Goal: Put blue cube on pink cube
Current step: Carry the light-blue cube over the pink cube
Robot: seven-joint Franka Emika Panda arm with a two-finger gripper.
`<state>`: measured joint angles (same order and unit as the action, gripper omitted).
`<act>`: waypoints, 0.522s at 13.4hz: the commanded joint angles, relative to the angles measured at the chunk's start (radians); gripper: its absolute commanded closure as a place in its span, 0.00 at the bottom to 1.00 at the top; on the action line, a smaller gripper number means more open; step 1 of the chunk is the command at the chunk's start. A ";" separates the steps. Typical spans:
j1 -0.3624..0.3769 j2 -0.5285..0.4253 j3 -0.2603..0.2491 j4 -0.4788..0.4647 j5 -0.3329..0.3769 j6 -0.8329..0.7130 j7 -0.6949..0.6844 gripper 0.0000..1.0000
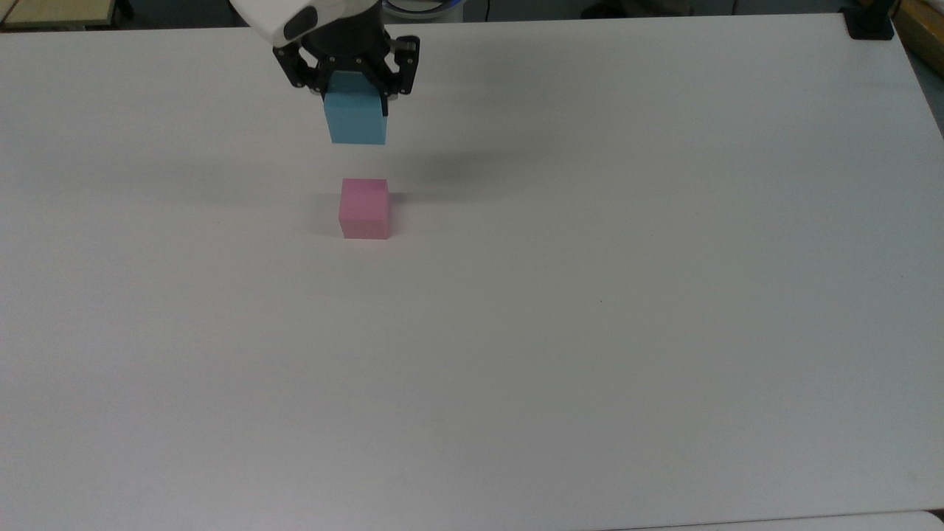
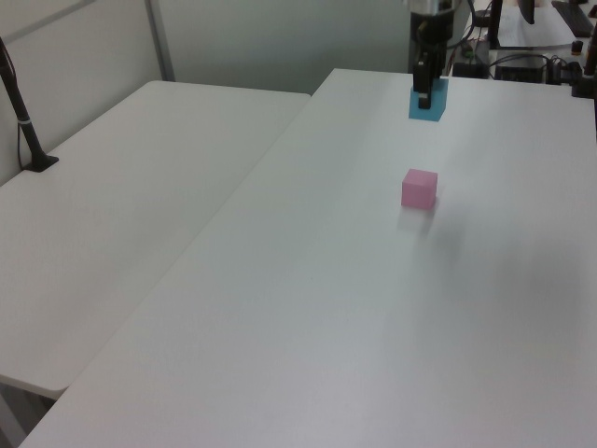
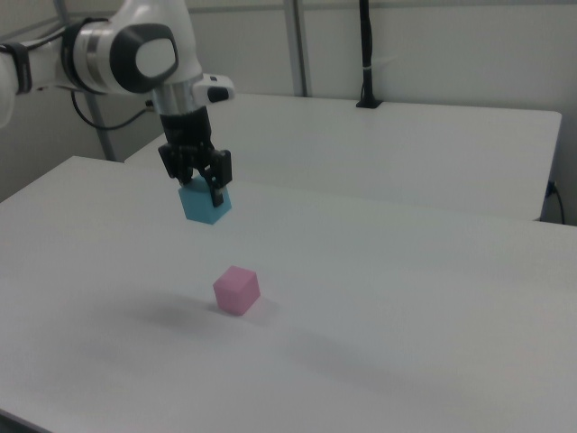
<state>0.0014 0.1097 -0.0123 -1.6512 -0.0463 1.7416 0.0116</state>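
Note:
The blue cube point(image 1: 356, 118) hangs in the air, held by my gripper point(image 1: 355, 99), whose black fingers are shut on its upper part. The pink cube point(image 1: 363, 209) rests on the white table point(image 1: 590, 295), just below the blue cube in the top view. In the right view the blue cube point(image 3: 206, 203) floats above and slightly to the left of the pink cube point(image 3: 236, 290), with my gripper point(image 3: 202, 185) clamped on it. The left view has the blue cube point(image 2: 428, 100) beyond the pink cube point(image 2: 419, 189), under my gripper point(image 2: 424, 93).
A second white table point(image 2: 140, 187) adjoins at the left view's left, with a black pole point(image 2: 23, 121) clamped to it. A black clamp point(image 1: 869, 23) sits at the top view's far right corner. Cables and equipment point(image 2: 522, 56) lie behind the table.

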 commanded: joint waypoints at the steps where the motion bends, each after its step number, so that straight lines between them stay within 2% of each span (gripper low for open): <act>1: -0.012 -0.007 -0.002 -0.136 -0.009 0.140 -0.013 0.75; 3: -0.018 0.010 -0.002 -0.179 -0.014 0.220 -0.015 0.75; 7: -0.035 0.060 -0.002 -0.186 -0.017 0.257 -0.016 0.75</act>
<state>-0.0263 0.1571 -0.0124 -1.8165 -0.0493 1.9501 0.0103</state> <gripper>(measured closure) 0.396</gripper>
